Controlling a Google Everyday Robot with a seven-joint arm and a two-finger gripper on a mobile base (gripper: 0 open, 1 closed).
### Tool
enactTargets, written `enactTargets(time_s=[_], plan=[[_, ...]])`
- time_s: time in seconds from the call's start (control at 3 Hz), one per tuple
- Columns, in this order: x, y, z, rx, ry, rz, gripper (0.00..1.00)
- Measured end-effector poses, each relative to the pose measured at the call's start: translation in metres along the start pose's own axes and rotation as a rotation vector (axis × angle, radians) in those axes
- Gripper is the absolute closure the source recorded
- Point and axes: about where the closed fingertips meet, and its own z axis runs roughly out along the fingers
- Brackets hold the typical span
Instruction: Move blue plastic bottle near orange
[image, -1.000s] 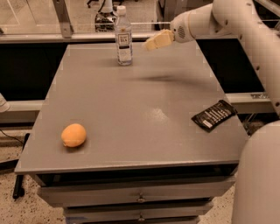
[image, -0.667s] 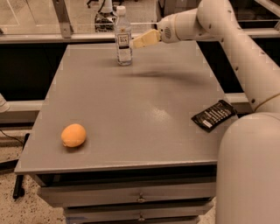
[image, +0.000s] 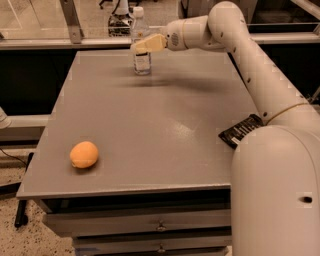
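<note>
Tool (image: 146, 44) sits right at the bottle (image: 142, 61) on the far side of the bench (image: 165, 115), can't tell if it's clamped yet. A tall bottle like that probably tips if nudged sideways. The orange (image: 84, 154) is well apart, near-left.

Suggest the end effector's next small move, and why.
Probably settle the end effector around the blue plastic bottle and grip it: it is level with the bottle's upper half at the table's far edge, while the orange lies far away by the near edge.
</note>
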Motion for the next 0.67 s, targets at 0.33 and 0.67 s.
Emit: enactTargets(time_s=[0.33, 0.67], plan=[[-0.0034, 0.0110, 0.0137, -0.051, -0.026, 0.014, 0.16], [-0.0051, 0.0168, 0.0177, -0.079, -0.042, 0.021, 0.38]])
